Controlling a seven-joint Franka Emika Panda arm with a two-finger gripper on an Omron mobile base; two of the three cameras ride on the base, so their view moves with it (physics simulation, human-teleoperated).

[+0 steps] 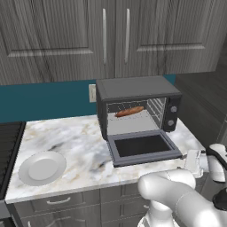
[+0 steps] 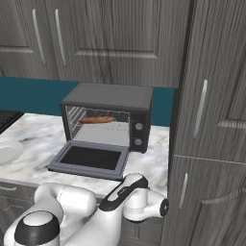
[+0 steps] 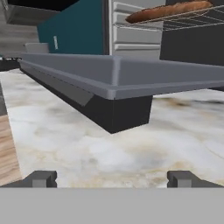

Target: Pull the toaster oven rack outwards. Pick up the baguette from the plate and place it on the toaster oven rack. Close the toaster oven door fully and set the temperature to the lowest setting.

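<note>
The toaster oven (image 1: pixel 138 88) stands on the marble counter with its door (image 1: pixel 142 146) dropped open and flat. Inside, the baguette (image 1: pixel 129 111) lies on the wire rack (image 1: pixel 133 117); both also appear at the top of the hand view, baguette (image 3: pixel 168 11) on rack (image 3: pixel 192 19). At the left the white plate (image 1: pixel 42 167) is bare. My gripper (image 1: pixel 186 160) is open and holds nothing. It hovers low at the counter's front edge, just off the door's front right corner. From the hand, the door (image 3: pixel 131 74) is seen edge-on, slightly from above, between the wide-set fingertips (image 3: pixel 41 178).
Two round knobs (image 1: pixel 173 109) run down the oven's right front. A stove (image 1: pixel 9 146) borders the counter at the left. A tall cabinet (image 2: pixel 211 144) stands close on the oven's right. Bare marble (image 1: pixel 75 142) lies between plate and oven.
</note>
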